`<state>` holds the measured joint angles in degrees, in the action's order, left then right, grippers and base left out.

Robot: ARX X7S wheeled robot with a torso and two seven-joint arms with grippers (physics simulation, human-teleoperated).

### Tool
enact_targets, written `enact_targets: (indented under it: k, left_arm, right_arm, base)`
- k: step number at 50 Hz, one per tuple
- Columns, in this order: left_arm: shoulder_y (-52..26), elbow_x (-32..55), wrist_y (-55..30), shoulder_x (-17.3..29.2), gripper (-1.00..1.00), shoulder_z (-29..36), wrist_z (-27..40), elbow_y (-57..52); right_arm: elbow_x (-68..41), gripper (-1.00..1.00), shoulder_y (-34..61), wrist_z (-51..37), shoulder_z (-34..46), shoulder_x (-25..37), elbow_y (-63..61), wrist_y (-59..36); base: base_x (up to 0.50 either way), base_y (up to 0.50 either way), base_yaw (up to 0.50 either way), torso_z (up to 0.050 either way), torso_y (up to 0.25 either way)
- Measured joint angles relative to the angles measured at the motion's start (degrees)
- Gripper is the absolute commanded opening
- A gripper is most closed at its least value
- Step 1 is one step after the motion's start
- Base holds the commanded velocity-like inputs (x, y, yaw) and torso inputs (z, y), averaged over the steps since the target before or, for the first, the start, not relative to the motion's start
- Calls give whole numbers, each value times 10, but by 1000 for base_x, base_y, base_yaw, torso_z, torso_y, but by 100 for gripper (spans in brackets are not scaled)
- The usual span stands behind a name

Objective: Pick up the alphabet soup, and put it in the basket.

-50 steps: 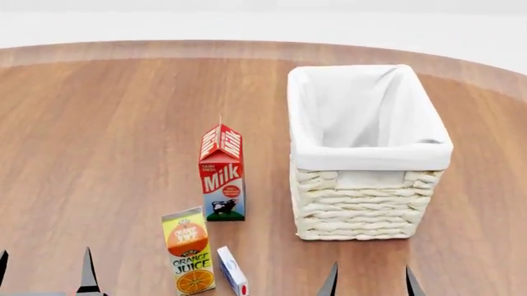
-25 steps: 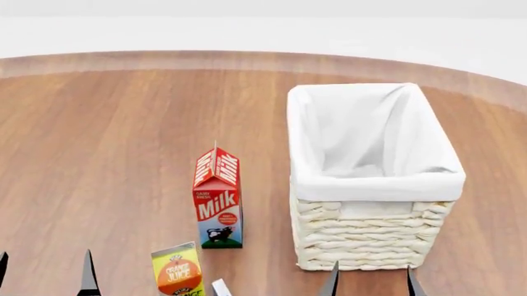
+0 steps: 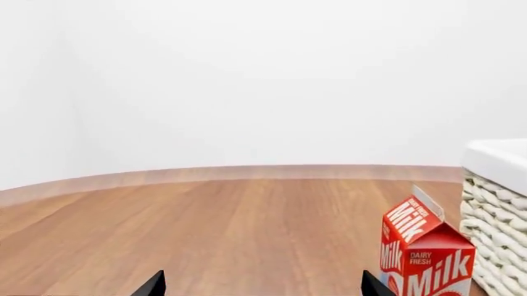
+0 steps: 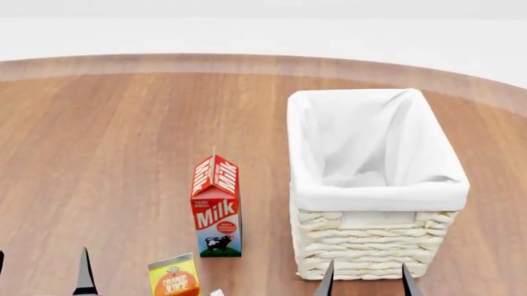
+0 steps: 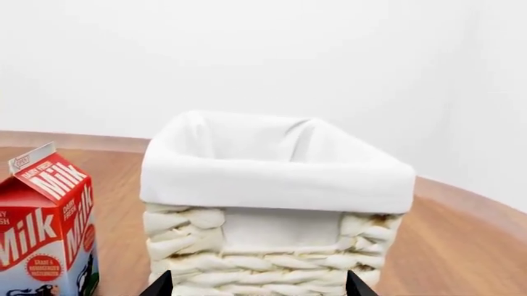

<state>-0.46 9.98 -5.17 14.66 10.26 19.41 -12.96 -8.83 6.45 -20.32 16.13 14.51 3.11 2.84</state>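
Soup was nowhere in view, and the milk carton [image 4: 216,206] stood untouched. Both tools, left [image 3: 259,287] and right [image 5: 258,283], were spread and empty before the basket [image 4: 374,191].

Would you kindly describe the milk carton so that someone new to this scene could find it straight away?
Start at the big cream wicker basket with the white cloth lining on the wooden table. Just to its left, apart from it, stands the milk carton, upright. Its red gabled top and white "Milk" lettering set it apart from the yellow orange juice carton nearer the robot.
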Motion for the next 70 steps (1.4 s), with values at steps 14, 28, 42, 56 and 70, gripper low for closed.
enact_targets:
  k: [14, 28, 42, 56, 70]
  left_arm:
    - [14, 9, -2, 8, 100, -10, 10, -18]
    - [40, 25, 11, 13, 100, -28, 20, -36]
    - [58, 31, 30, 14, 100, -34, 26, -48]
    - [59, 29, 46, 16, 100, -33, 29, -49]
    - [56, 32, 48, 20, 100, -33, 32, -50]
  right_arm:
    - [-45, 100, -26, 8, -7, 40, -104, -99]
    - [-162, 100, -52, -1, -52, 110, -262, -295]
    - [-266, 100, -110, -28, -98, 162, -379, -430]
    - [-380, 100, -157, -77, -157, 196, -482, -532]
    - [-438, 100, -192, -109, -189, 213, -535, -573]
  base:
    - [0, 0, 0, 0, 0]
    - [0, 0, 0, 0, 0]
    - [0, 0, 0, 0, 0]
    - [0, 0, 0, 0, 0]
    - [0, 0, 0, 0, 0]
